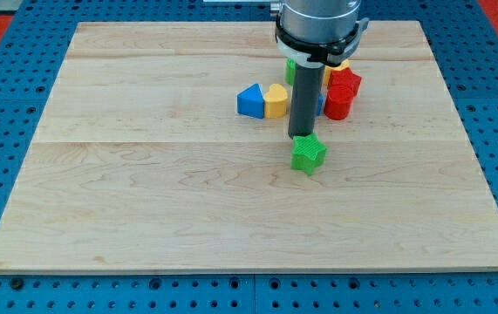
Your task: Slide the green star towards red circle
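The green star (309, 153) lies on the wooden board (144, 174), right of centre. My tip (302, 134) is at the star's upper left edge, touching or nearly touching it. The red circle (337, 103) stands above and to the right of the star, in a cluster of blocks. A second red block (347, 82), its shape unclear, sits just above the circle. The rod hides part of the cluster.
A blue triangle-like block (249, 100) and a yellow heart (276, 100) sit side by side left of the rod. A green block (290, 70), a yellow block (338, 67) and a blue block (320, 100) peek out behind the rod. The blue pegboard (4, 105) surrounds the board.
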Available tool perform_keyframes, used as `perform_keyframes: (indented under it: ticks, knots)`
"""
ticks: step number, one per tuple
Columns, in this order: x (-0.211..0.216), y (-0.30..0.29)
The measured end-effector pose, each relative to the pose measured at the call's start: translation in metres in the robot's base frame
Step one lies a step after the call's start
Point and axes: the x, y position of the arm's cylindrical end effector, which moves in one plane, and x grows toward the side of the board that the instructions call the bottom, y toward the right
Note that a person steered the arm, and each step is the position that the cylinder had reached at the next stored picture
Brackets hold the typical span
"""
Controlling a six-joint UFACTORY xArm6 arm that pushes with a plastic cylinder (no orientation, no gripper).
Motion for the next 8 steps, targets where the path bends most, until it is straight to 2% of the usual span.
perform_keyframes:
  ticks: [1,2,4,5,7,8]
  knots:
    - [0.000,0.000]
    - [0.002,-0.055]
    - [0.043,-0.055]
    - [0.049,0.003]
    - [0.002,0.063]
    - [0.011,0.097]
